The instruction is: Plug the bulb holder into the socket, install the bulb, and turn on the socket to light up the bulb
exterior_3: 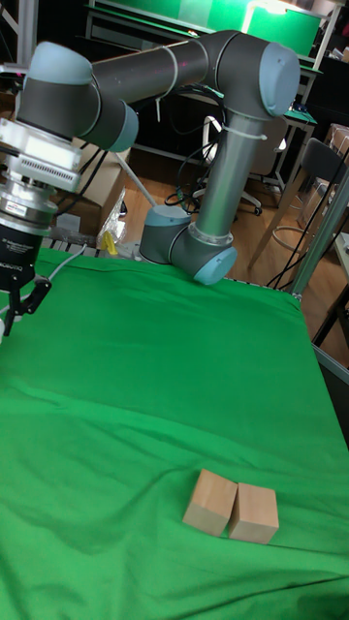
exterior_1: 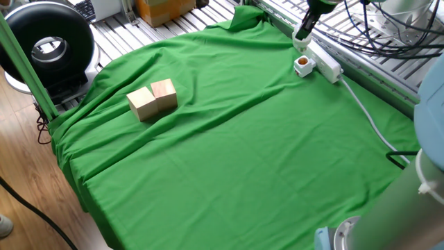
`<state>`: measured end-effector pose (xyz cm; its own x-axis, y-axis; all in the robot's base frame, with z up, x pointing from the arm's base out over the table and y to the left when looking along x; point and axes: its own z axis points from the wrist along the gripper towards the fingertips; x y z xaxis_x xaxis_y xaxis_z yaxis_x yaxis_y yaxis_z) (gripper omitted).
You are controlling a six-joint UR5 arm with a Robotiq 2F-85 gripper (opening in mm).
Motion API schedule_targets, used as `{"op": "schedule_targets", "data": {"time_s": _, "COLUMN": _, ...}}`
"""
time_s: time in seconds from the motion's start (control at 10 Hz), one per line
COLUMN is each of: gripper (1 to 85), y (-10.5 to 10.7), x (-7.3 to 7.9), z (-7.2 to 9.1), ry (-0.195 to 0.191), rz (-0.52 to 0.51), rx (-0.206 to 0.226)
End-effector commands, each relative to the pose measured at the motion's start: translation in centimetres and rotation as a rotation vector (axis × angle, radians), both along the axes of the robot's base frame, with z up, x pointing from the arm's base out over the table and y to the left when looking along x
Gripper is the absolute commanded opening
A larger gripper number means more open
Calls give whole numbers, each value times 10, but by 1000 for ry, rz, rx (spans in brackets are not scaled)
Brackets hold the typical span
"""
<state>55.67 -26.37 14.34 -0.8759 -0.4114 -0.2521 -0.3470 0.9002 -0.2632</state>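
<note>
Bulb holder [exterior_1: 303, 64], a small white cube with a round orange-brown opening facing up, sits at the near side of the socket [exterior_1: 320, 57], touching or plugged into it; which of the two cannot be told from the fixed view. The socket is a long white power strip lying along the far right edge of the green cloth [exterior_1: 236, 153] that covers the bench, with its white cable [exterior_1: 365, 111] trailing toward the near right corner.

The end effector [exterior_1: 302, 32] hangs over the far end of the socket, just beyond the bulb holder. A small white object shows at its tip in the fixed view, and this is the bulb, but how far the fingers are parted cannot be told. In the tall fixed view the end effector [exterior_3: 14, 300] is at the left edge, its dark fingers partly cut off by the frame.

Two wooden blocks [exterior_1: 152, 98] lie side by side and touching on the left part of the cloth, well apart from the socket. A round black device [exterior_1: 47, 43] stands beyond the bench's left corner.
</note>
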Motion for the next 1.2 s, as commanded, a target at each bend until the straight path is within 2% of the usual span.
{"op": "schedule_targets", "data": {"time_s": 0.0, "gripper": 10, "y": 6, "x": 5, "z": -11, "ry": 0, "rz": -11, "rx": -21}}
{"op": "schedule_targets", "data": {"time_s": 0.3, "gripper": 10, "y": -2, "x": 2, "z": -16, "ry": 14, "rz": -3, "rx": -58}}
{"op": "schedule_targets", "data": {"time_s": 0.5, "gripper": 10, "y": 2, "x": 0, "z": -19, "ry": 8, "rz": -10, "rx": -43}}
{"op": "schedule_targets", "data": {"time_s": 0.8, "gripper": 10, "y": -4, "x": -12, "z": -22, "ry": 15, "rz": -15, "rx": -50}}
{"op": "schedule_targets", "data": {"time_s": 1.1, "gripper": 10, "y": 5, "x": -9, "z": -24, "ry": -7, "rz": -29, "rx": -26}}
